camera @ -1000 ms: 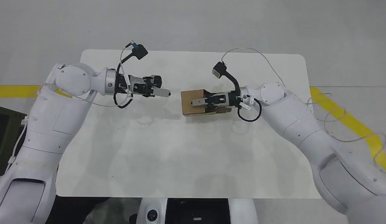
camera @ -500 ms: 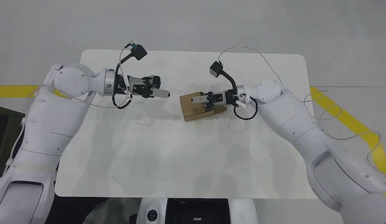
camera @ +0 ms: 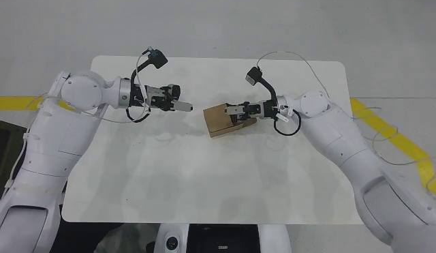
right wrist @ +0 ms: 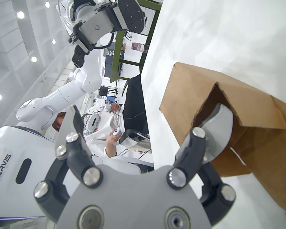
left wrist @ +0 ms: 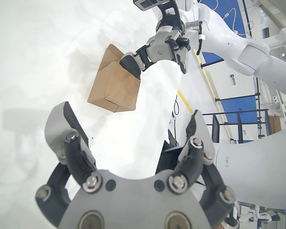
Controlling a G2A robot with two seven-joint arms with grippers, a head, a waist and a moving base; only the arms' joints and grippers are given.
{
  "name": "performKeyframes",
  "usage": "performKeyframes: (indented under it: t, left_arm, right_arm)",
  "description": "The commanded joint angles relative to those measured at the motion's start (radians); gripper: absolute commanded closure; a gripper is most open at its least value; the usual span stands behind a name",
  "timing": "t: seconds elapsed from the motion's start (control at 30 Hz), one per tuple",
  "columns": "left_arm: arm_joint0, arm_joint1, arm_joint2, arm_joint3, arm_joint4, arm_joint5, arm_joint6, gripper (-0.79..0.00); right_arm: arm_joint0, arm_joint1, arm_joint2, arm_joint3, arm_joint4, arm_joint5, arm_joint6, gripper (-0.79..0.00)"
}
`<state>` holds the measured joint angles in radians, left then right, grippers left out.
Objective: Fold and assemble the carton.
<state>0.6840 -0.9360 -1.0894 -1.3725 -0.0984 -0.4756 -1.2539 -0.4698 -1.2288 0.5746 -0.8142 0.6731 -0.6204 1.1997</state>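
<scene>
From above, the carton [camera: 221, 120] sits about mid-table [camera: 204, 185], a little toward the far side, its long axis running left to right and turned slightly askew. The right gripper [camera: 236, 110] is at the carton's right end. The left gripper [camera: 185, 107] hangs over the table just left of the carton without touching it. In the left wrist view, the left gripper [left wrist: 131, 113] has its 2 fingers spread wide with nothing between them. Beyond it the brown carton [left wrist: 114, 89] shows a closed end with overlapping flaps facing this gripper. At its other end the right gripper [left wrist: 157, 65] is spread open: 1 dark-padded finger [left wrist: 131, 66] presses on the carton's top edge, and the other finger is off in the air, well apart from the cardboard. I cannot tell whether that end is raised off the table [left wrist: 38, 36]. In the right wrist view, the carton [right wrist: 193, 86] is open at this end. The only thing seen inside it is 1 grey finger [right wrist: 219, 120] of the wide-open right gripper [right wrist: 147, 110], tucked under a folded flap. The other finger [right wrist: 71, 120] stays outside, clear of the cardboard.
</scene>
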Motion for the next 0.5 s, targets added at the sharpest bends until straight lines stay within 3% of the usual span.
performKeyframes:
  t: [0.0, 0.23, 0.47]
  left_arm:
    - [0.001, 0.001, -0.001, -0.007, 0.014, -0.002, 0.006, -0.785]
    - [0.012, 0.006, 0.006, -0.051, 0.074, -0.049, 0.015, -0.785]
    - [0.082, 0.018, -0.009, -0.166, 0.36, -0.171, 0.189, -0.785]
  right_arm:
    - [-0.007, 0.012, 0.018, -0.016, -0.011, 0.004, 0.004, -0.785]
    - [-0.047, 0.06, 0.094, -0.098, -0.04, 0.02, 0.02, -0.785]
    - [-0.089, 0.096, 0.168, -0.185, 0.007, 0.059, 0.059, -0.785]
